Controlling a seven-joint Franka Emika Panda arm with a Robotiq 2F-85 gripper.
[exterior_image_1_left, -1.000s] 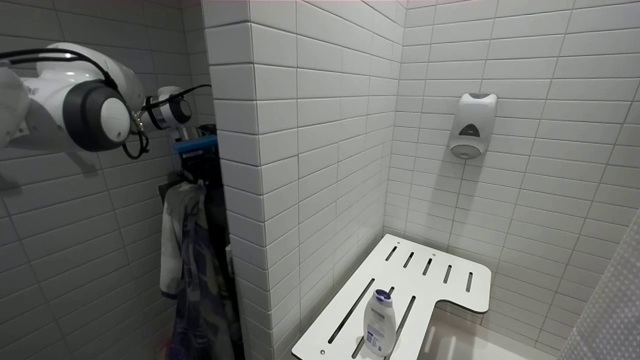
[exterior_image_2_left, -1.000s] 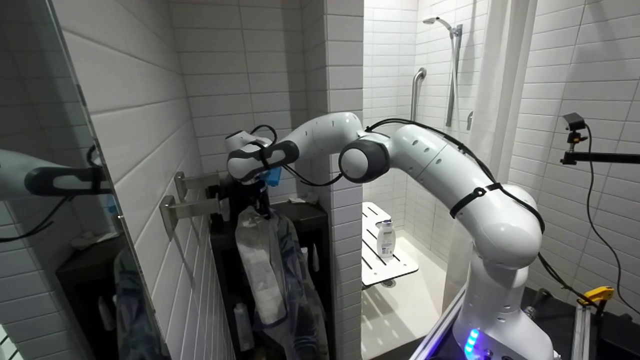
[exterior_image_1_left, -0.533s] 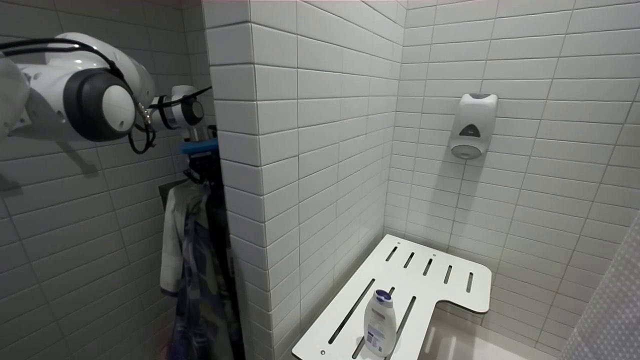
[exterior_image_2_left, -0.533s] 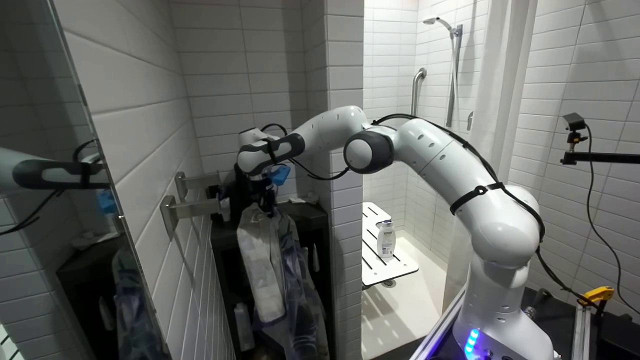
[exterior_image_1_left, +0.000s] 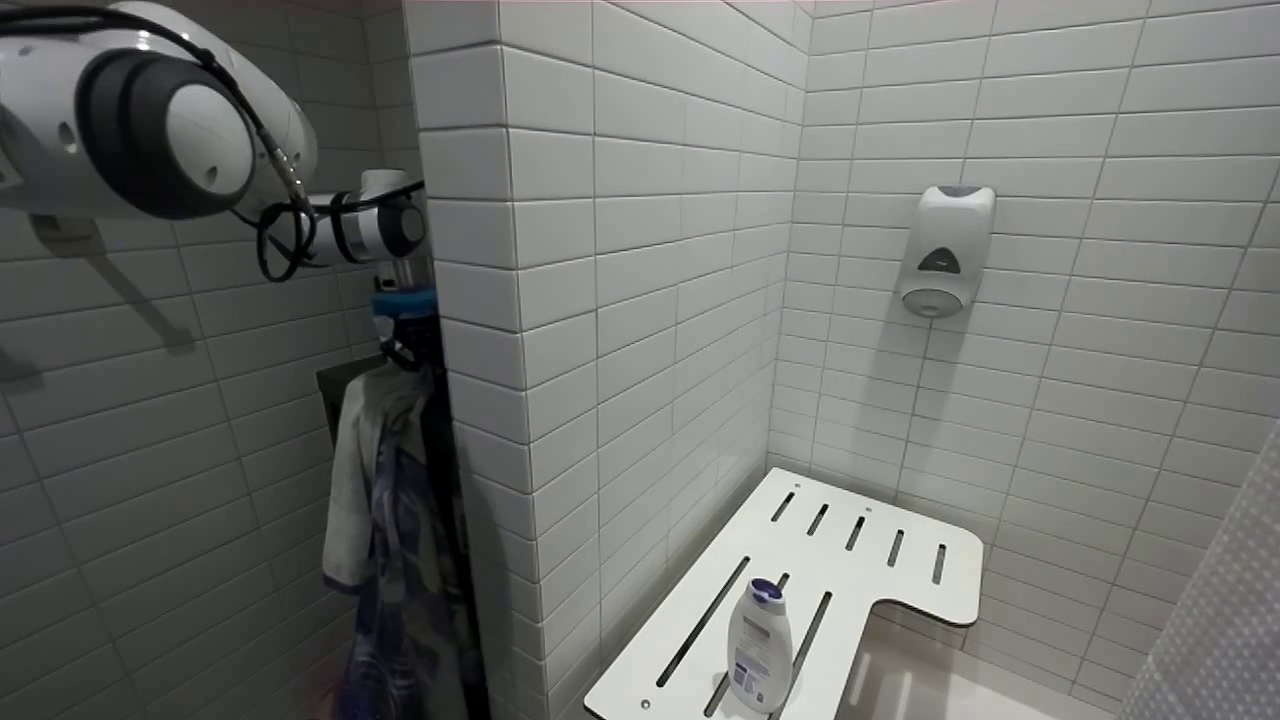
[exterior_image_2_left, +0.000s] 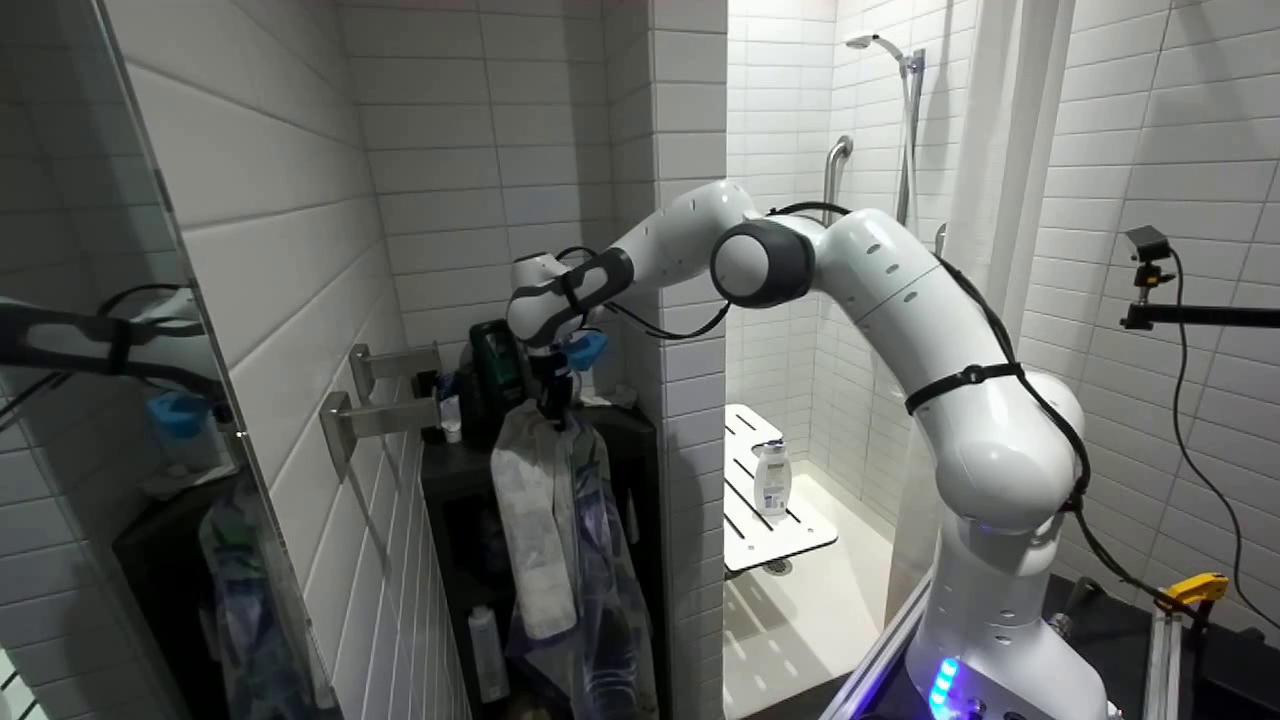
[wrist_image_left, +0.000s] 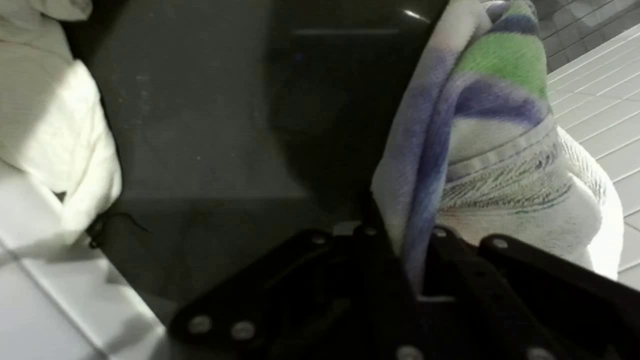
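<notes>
A towel with white, purple and green areas hangs down from my gripper; it shows in the wrist view (wrist_image_left: 500, 100) and in both exterior views (exterior_image_1_left: 385, 500) (exterior_image_2_left: 535, 530). My gripper (wrist_image_left: 407, 235) is shut on a folded edge of the towel, which runs between the two dark fingers. In an exterior view the gripper (exterior_image_2_left: 555, 400) is just above the front of a dark shelf unit (exterior_image_2_left: 455, 465), and the towel drapes in front of it. The fingertips are dark and partly hidden by the towel in the exterior views.
A small white bottle stands low in the shelf unit, and a dark green bottle (exterior_image_2_left: 495, 355) stands on the shelf top. White cloth (wrist_image_left: 65, 115) lies there too. Metal wall bars (exterior_image_2_left: 380, 418) and a mirror are left. Beyond the tiled partition (exterior_image_1_left: 560, 350), a white bench (exterior_image_1_left: 830, 560) bears a bottle (exterior_image_1_left: 760, 650).
The gripper and towel top have moved right, away from the wall bars and towards the partition, in an exterior view. The arm's elbow has risen. The green bottle has come into sight.
</notes>
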